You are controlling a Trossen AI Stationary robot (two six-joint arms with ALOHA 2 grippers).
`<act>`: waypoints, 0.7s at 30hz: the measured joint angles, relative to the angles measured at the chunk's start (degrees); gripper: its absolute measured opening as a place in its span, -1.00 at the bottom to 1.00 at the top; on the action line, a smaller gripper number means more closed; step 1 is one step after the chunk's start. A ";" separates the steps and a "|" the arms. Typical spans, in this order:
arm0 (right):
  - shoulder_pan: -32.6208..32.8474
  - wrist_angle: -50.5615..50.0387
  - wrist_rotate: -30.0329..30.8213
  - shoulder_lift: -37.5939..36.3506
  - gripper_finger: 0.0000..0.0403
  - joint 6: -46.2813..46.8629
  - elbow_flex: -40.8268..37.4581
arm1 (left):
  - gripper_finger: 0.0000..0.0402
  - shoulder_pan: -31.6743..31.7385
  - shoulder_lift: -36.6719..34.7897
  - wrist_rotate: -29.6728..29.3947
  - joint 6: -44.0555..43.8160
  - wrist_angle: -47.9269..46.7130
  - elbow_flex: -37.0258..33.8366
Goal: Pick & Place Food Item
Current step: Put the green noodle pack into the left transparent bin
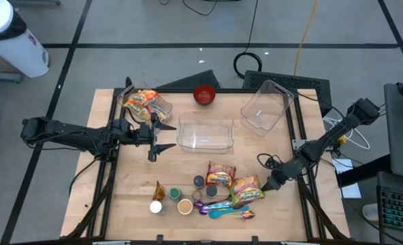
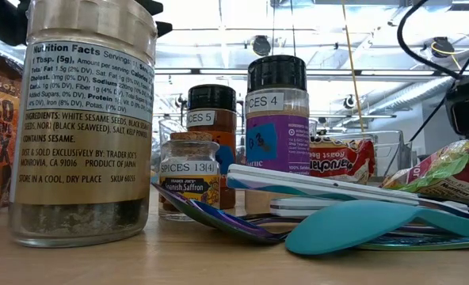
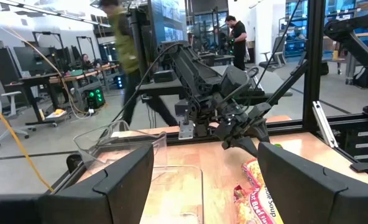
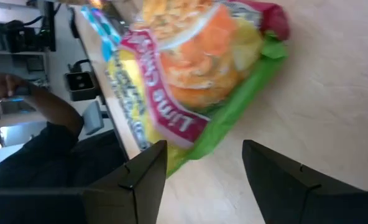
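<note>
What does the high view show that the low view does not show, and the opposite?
Only the high view shows both arms: the left pincer open beside the clear bin, the right pincer at the green-edged soup packet, and the red bowl. Only the low view shows the label text, such as the sesame jar and the saffron jar. Both show the spice jars, the teal spoon and the packets.
</note>
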 joint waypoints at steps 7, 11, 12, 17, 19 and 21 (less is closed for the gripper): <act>0.04 1.93 -0.25 0.42 -0.34 -1.85 0.00 | 0.48 0.00 0.00 -2.13 0.00 -0.04 0.00; 0.04 1.89 -1.37 2.07 -0.51 -2.06 0.00 | 0.48 0.00 0.00 -2.93 -0.77 -0.13 0.00; 0.04 2.04 -1.39 2.49 -0.54 -2.16 0.00 | 0.48 0.00 0.00 -2.93 -1.16 -0.16 0.00; 0.04 5.15 -1.37 4.03 -0.64 -4.63 -0.02 | 0.48 -0.01 0.00 -2.91 -1.25 -0.24 0.00; 0.04 6.81 -1.37 4.40 -0.71 -6.35 -0.02 | 0.48 0.00 0.00 -2.91 -1.27 -0.24 0.00; 0.04 7.83 -1.37 4.52 -0.82 -8.73 -0.02 | 0.48 -0.01 0.00 -2.91 -1.27 -0.24 0.00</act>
